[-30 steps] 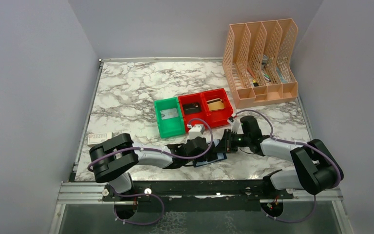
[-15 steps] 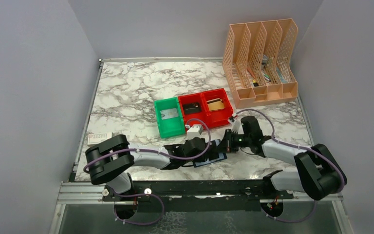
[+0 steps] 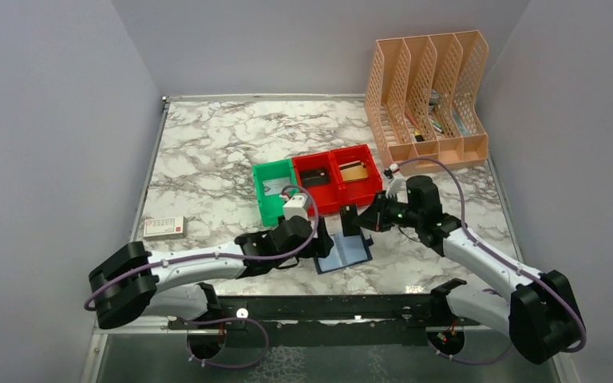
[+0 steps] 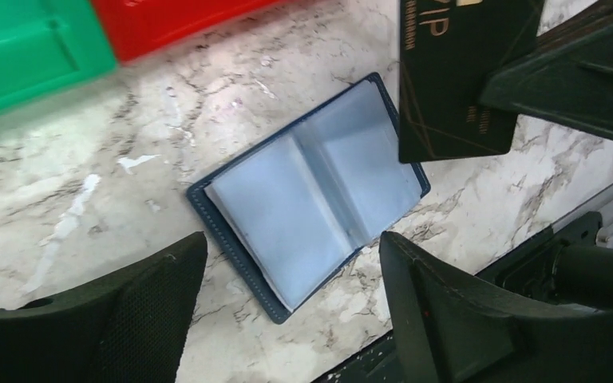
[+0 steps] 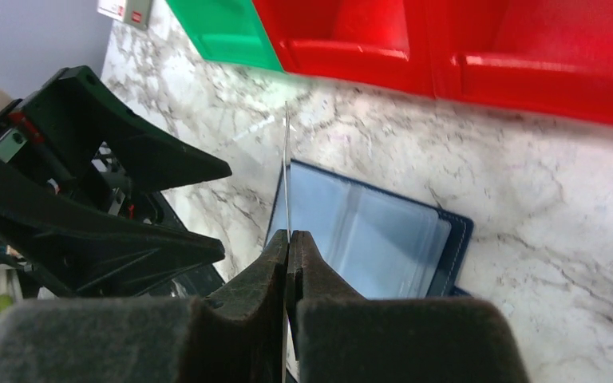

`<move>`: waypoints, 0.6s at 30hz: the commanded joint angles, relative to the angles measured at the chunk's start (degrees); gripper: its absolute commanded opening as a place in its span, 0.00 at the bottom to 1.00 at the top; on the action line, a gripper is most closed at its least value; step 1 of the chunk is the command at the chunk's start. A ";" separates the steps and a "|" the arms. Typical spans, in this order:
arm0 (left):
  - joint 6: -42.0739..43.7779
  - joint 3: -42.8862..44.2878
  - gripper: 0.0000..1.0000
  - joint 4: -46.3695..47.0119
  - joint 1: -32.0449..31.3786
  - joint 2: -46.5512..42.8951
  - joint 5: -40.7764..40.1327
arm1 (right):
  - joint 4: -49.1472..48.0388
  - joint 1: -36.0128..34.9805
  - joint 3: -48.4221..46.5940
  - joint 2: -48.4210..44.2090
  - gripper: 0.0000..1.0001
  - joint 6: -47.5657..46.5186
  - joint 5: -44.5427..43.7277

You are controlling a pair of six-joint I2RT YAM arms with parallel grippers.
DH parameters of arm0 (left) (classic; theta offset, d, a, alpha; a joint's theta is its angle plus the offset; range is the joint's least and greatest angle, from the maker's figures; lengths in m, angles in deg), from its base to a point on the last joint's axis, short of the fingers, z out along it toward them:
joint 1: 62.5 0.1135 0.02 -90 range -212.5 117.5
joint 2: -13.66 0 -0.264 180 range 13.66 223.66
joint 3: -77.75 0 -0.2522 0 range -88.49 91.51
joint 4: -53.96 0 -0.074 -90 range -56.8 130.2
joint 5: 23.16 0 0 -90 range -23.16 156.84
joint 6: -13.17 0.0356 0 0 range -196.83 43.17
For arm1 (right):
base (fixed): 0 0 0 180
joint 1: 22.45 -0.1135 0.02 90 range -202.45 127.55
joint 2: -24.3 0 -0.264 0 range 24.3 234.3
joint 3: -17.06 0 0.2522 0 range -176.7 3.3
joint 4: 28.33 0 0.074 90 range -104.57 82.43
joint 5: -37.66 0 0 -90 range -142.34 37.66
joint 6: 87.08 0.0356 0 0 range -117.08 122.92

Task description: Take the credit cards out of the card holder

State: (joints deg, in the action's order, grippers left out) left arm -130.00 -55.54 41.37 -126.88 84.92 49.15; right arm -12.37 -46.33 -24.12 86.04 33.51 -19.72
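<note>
Top external view: the card holder [image 3: 344, 253] lies open and flat on the marble table [image 3: 207, 159], near the front edge and just in front of the red bins [image 3: 339, 177], with its grey-blue inner panels facing up. Its spread long axis runs roughly left to right, slightly skewed, and the fold runs near to far. The left gripper [image 3: 319, 239] sits at the holder's left edge, jaws spread wide around nothing; from the left wrist, the holder lies just beyond both fingers [image 4: 136, 311]. The right gripper [image 3: 367, 220] hangs over the holder's far side, pinched tight on a black card [image 3: 350, 219] held upright, clear of the pockets.
</note>
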 commanded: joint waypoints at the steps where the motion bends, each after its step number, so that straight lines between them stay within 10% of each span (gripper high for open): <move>1: 2.14 -2.71 0.88 -5.72 2.78 -7.83 -1.44 | -5.00 0.06 -3.56 -2.06 0.01 -2.30 -1.26; 13: 2.90 -8.29 0.99 -15.39 11.81 -26.38 1.39 | -14.64 -0.27 -13.35 2.97 0.01 -11.76 -3.84; 18: 1.88 -10.17 0.99 -16.98 11.99 -28.08 1.13 | -8.28 -7.81 -21.36 11.05 0.01 -30.71 -12.31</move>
State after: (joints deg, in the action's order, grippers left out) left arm -127.90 -63.91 27.58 -115.32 57.82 49.54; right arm -23.43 -48.36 -39.42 92.13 18.98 -23.94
